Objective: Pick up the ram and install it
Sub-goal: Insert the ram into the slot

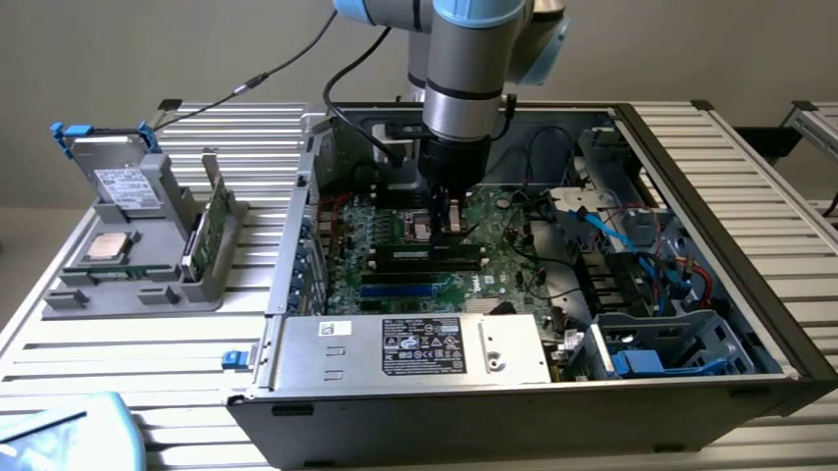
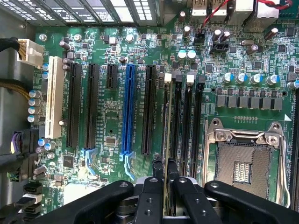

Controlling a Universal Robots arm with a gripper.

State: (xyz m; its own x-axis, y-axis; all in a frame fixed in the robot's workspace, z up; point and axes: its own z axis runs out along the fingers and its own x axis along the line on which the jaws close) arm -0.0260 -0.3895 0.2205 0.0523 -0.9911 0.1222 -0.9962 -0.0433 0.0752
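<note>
My gripper (image 1: 450, 228) reaches down into the open computer case (image 1: 733, 392) over the green motherboard (image 2: 107, 126). Its black fingers (image 2: 153, 196) are shut on the ram (image 2: 166, 140), which shows edge-on as a thin dark strip in the wrist view. The ram hangs upright in line with the memory slots (image 2: 187, 126), over the slot nearest the long black expansion slot (image 2: 149, 112). Whether its lower edge touches that slot I cannot tell. The slots' white end latches (image 2: 190, 77) show past the far end of the ram.
The empty processor socket (image 2: 243, 158) lies beside the memory slots. A blue expansion slot (image 2: 128, 112) and a white one (image 2: 54, 95) lie on the other side. A power supply (image 1: 419, 348) and cables (image 1: 615, 231) crowd the case. At the exterior view's left, a grey rack (image 1: 131, 275) holds other parts.
</note>
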